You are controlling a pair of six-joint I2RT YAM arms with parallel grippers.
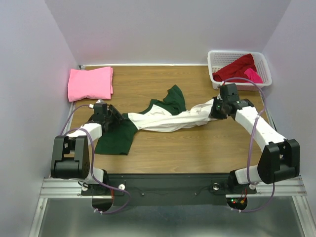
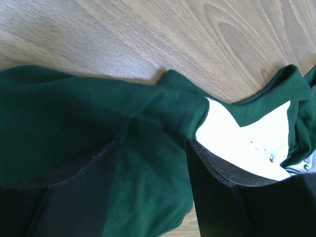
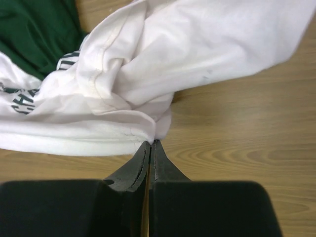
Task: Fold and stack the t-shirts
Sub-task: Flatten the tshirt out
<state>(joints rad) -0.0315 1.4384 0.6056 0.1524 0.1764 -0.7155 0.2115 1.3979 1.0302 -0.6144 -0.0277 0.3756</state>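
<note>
left tool [image 2: 153, 144] open over sleeve [image 2: 74, 113], right tool [image 3: 150, 144] pinching white hem [image 3: 94, 139], print [image 3: 22, 100] mostly hidden

We see a white cloth tee [image 1: 168, 120] with dark green sleeves and dark green lettering, a plain pink folded tee [image 1: 90, 84], and a white plastic lattice basket [image 1: 216, 54].

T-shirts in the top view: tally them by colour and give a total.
white tee with dark green sleeves: 1
pink tee: 1
dark red tee: 1
magenta tee: 1
Total: 4
</note>
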